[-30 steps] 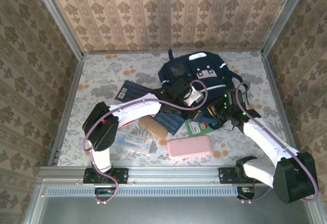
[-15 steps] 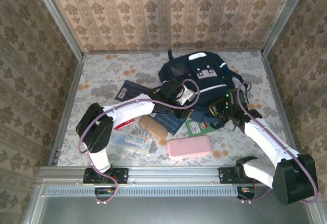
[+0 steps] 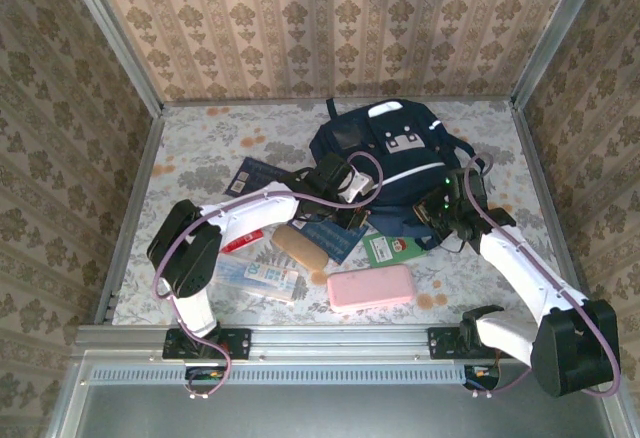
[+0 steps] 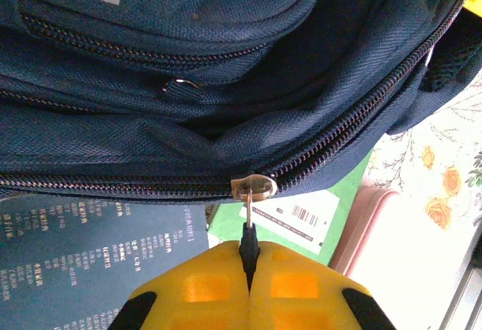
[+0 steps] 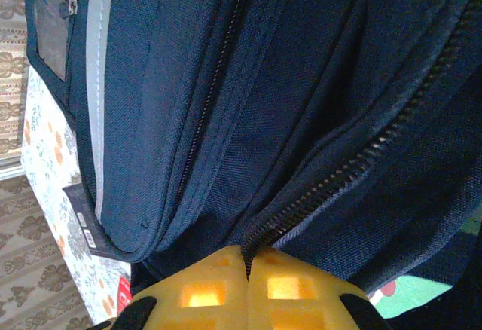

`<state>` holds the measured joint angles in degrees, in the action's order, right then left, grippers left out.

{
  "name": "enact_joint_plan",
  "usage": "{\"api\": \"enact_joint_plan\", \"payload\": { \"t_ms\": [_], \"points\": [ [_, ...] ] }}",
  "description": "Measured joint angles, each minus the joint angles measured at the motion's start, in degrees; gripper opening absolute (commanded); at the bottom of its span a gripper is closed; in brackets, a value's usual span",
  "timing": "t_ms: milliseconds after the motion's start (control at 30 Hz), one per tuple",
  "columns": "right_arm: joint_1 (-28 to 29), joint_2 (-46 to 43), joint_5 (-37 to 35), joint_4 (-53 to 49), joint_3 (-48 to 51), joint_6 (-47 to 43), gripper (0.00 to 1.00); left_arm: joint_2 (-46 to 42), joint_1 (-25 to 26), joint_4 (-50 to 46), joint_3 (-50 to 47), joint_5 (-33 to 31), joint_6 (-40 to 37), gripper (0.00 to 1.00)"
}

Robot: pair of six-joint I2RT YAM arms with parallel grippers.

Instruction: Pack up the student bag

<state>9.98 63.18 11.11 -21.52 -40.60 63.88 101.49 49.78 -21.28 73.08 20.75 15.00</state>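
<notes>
From above, the navy student bag point(image 3: 385, 148) lies toward 12 o'clock on the flower-patterned desk point(image 3: 200, 138), with both arms meeting its 6 o'clock edge. A pink oblong case point(image 3: 370, 286) rests at 6 o'clock of it and a tan case point(image 3: 298, 246) at 7 o'clock. The left wrist camera adds what that height hides: the left jaws, yellow plastic, are closed on a metal zipper pull point(image 4: 252, 188), with woven nylon above and a blue printed booklet point(image 4: 75, 239) at 8 o'clock. At the right wrist, the right jaws are pinched shut on the bag's fabric where a toothed zipper point(image 5: 361, 157) ends. A pale stripe point(image 5: 98, 81) runs at 10 o'clock.
</notes>
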Motion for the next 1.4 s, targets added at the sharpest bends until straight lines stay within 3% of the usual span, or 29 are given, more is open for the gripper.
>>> {"api": "enact_joint_plan", "payload": {
  "t_ms": [100,200,300,633,1167,1300,1400],
  "points": [
    [-0.2,0.0,0.0,-2.2,-1.7,-1.8,0.38,0.0,0.0,-0.5,1.6,0.1,0.1,0.00],
    [-0.4,-0.3,0.0,-5.1,-4.3,-2.8,0.48,0.0,0.1,-1.5,3.1,0.0,0.1,0.00],
    [-0.4,-2.2,-0.2,-8.1,-6.1,-3.5,0.51,0.0,0.2,-2.2,4.0,0.0,0.3,0.00],
    [0.0,-6.5,3.4,-10.9,-6.8,-0.4,0.43,2.6,2.6,-3.5,8.7,0.5,0.9,0.00],
    [3.5,-3.4,5.2,-3.9,-3.6,7.6,0.46,5.0,5.5,-3.6,12.0,0.4,1.6,0.00],
    [3.5,-0.7,4.5,-2.6,-3.6,8.5,0.44,5.0,5.8,-3.5,12.1,0.4,2.0,0.00],
    [3.5,0.4,4.1,-2.2,-3.6,8.9,0.36,5.0,5.8,-3.5,12.1,0.4,2.0,0.00]
  ]
}}
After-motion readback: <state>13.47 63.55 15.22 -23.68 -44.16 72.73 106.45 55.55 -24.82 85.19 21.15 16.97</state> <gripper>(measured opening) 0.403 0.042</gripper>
